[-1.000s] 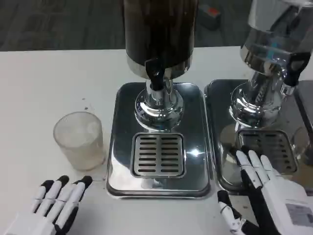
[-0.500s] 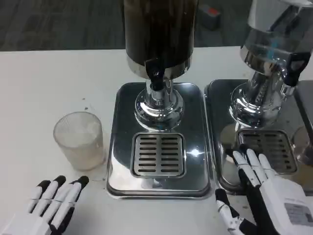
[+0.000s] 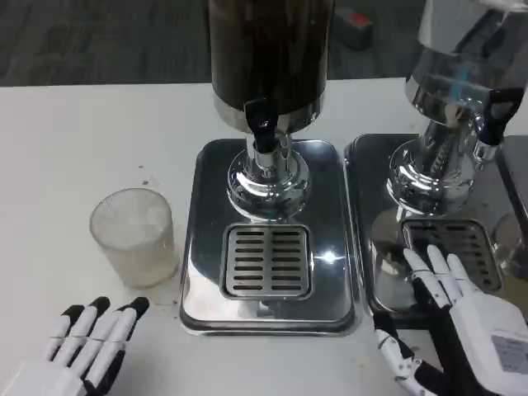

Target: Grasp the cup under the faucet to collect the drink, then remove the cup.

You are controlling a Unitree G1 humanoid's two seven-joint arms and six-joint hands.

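A clear frosted plastic cup point(image 3: 134, 235) stands upright on the white table, left of the steel drip tray point(image 3: 268, 239) and not under the faucet. The black faucet point(image 3: 263, 130) hangs from the dark drink dispenser point(image 3: 268, 58) above the tray's slotted grate point(image 3: 267, 261). My left hand point(image 3: 87, 346) lies flat on the table below the cup, fingers apart, holding nothing. My right hand point(image 3: 462, 326) is at the lower right, fingers spread over the front edge of the second tray, holding nothing.
A second silver dispenser point(image 3: 458, 91) with its own drip tray point(image 3: 375, 239) stands at the right. A glass rim point(image 3: 516, 247) shows at the right edge. Bare white table lies left of the cup.
My right hand has slid a little to the right and away from me. My left hand has stayed about where it was. The cup has not moved.
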